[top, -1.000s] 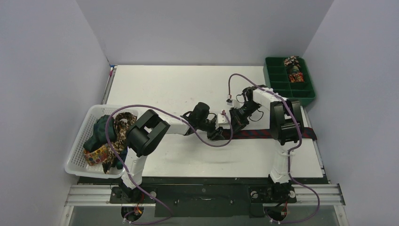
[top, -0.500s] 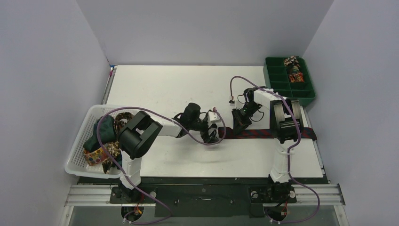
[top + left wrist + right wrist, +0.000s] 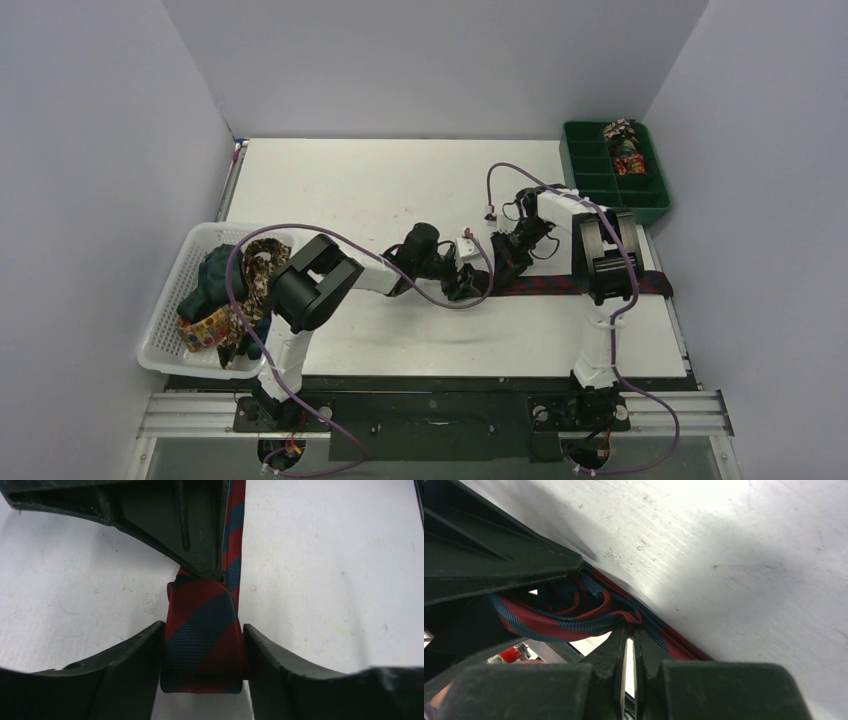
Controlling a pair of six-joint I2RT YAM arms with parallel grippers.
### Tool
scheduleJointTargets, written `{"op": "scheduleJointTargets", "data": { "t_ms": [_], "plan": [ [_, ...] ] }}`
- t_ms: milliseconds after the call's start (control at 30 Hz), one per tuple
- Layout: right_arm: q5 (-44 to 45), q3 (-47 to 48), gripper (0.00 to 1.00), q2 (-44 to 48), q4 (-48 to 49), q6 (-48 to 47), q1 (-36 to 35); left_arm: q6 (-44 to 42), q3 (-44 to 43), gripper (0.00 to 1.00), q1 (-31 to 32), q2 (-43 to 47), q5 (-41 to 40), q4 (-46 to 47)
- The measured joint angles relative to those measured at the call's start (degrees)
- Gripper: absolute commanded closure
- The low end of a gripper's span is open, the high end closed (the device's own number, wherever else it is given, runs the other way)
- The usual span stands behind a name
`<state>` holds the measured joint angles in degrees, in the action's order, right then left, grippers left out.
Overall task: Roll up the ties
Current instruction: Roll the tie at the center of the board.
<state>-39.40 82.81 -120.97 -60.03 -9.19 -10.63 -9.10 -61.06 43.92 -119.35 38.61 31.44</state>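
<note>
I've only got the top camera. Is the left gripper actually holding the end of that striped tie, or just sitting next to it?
Observer: Holding. In the left wrist view the left gripper has a finger pressed against each side of the striped tie's folded end.
Operator: Is it rolled up yet?
Observer: Barely; the right wrist view shows just a loose loop or two of fabric at that end.
Operator: And the right gripper?
Observer: The right gripper is nearly shut, a thin slit between its fingers, tips at the fabric fold; whether it pinches cloth I can't tell.
</note>
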Motion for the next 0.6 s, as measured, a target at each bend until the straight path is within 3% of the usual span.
{"op": "scheduleJointTargets", "data": {
  "t_ms": [67, 167, 233, 267, 333, 433, 600],
  "plan": [
    [0.00, -0.07, 1.00, 0.00, 0.00, 0.09, -0.37, 0.09, 0.46, 0.79, -0.02, -0.13, -0.04, 0.28],
    [-0.20, -0.24, 1.00, 0.00, 0.07, 0.76, -1.03, -0.39, 2.21, 0.88, -0.39, -0.02, 0.92, 1.95],
    [-0.61, -0.46, 1.00, 0.00, 0.22, 1.22, -1.57, -0.96, 3.63, 0.76, -0.70, 0.76, 1.70, 2.58],
    [-0.87, -0.59, 1.00, 0.00, 0.35, 1.44, -2.01, -1.27, 4.17, 0.56, -0.85, 1.20, 1.95, 2.56],
    [-1.07, -0.68, 1.00, 0.00, 0.52, 1.86, -2.93, -2.23, 5.68, 0.35, -1.25, 2.34, 2.25, 2.51],
    [-0.98, -0.70, 1.00, 0.00, 0.61, 2.25, -3.72, -2.51, 8.87, 0.30, -2.49, 4.37, 2.38, 2.40],
    [-1.11, -0.85, 1.00, 0.00, 0.74, 2.64, -3.72, -1.86, 12.33, 0.34, -4.02, 7.04, 2.14, 3.13]
  ]
}}
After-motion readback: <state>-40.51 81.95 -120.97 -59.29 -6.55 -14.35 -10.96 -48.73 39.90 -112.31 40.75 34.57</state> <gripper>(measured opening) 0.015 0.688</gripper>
